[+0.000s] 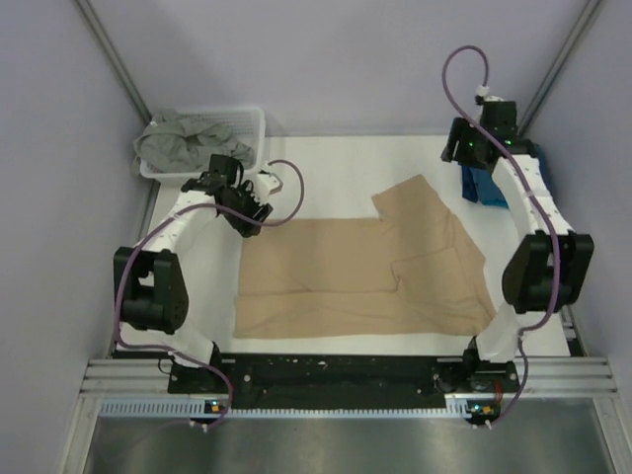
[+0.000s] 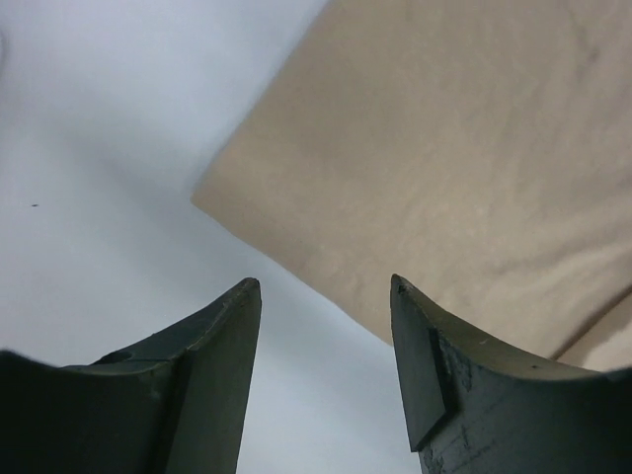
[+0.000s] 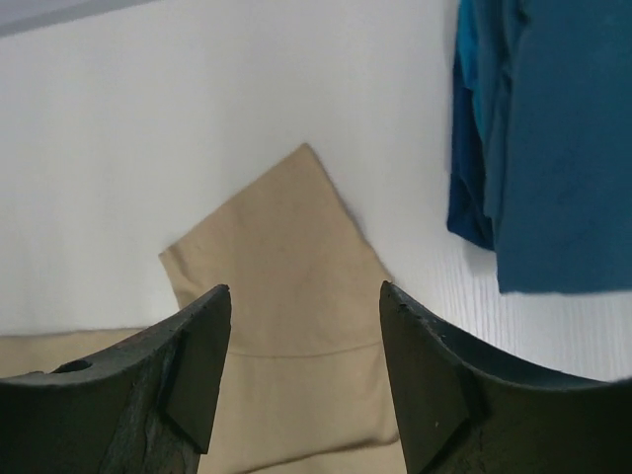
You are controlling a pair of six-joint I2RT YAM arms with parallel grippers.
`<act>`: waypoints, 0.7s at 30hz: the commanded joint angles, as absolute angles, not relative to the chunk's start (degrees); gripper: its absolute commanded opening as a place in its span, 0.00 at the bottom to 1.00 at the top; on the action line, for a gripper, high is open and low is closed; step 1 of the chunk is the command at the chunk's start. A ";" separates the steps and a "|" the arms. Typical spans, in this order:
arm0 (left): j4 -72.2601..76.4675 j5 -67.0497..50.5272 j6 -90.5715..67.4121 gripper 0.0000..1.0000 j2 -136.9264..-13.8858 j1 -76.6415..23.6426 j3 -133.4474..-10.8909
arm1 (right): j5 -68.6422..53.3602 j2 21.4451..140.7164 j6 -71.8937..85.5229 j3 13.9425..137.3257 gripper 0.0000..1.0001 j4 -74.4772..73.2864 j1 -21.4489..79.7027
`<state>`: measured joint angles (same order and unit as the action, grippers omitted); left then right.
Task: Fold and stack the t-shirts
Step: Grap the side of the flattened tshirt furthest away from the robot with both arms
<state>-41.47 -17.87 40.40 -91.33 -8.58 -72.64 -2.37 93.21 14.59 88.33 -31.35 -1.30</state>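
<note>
- Two stand parted and empty: left gripper (image 2: 324,284), right gripper (image 3: 304,288).
- Flat tan t-shirt (image 1: 355,276): long axis left-right, sleeve pointing far; soft, creased cloth.
- Folded teal t-shirt (image 3: 553,148) lies right of it.

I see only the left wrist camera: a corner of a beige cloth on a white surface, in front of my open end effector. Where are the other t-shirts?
Observer: A teal-blue t-shirt lies at the far right of the table, beside the right arm's wrist.
Operator: And the third one?
Observer: The grey-green t-shirt is crumpled inside the white basket, at the far left corner.
Operator: Does the right end effector hold something?
Observer: No. The right end effector is open and empty, raised near the teal-blue t-shirt.
</note>
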 commanded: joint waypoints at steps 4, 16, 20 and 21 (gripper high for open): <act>-36.30 -17.13 32.35 0.61 -101.06 -4.67 -79.97 | -4.83 118.18 0.97 109.12 0.61 -41.56 2.81; -36.74 -18.10 30.85 0.63 -112.84 -1.58 -87.18 | 0.97 140.88 -4.04 126.92 0.57 -51.41 4.66; -37.09 -18.63 30.41 0.61 -115.75 -1.49 -89.91 | -2.36 141.06 -4.48 124.55 0.47 -51.42 5.10; -37.26 -19.24 30.50 0.61 -116.27 -1.49 -90.17 | -2.98 141.06 -4.48 123.67 0.45 -51.42 5.18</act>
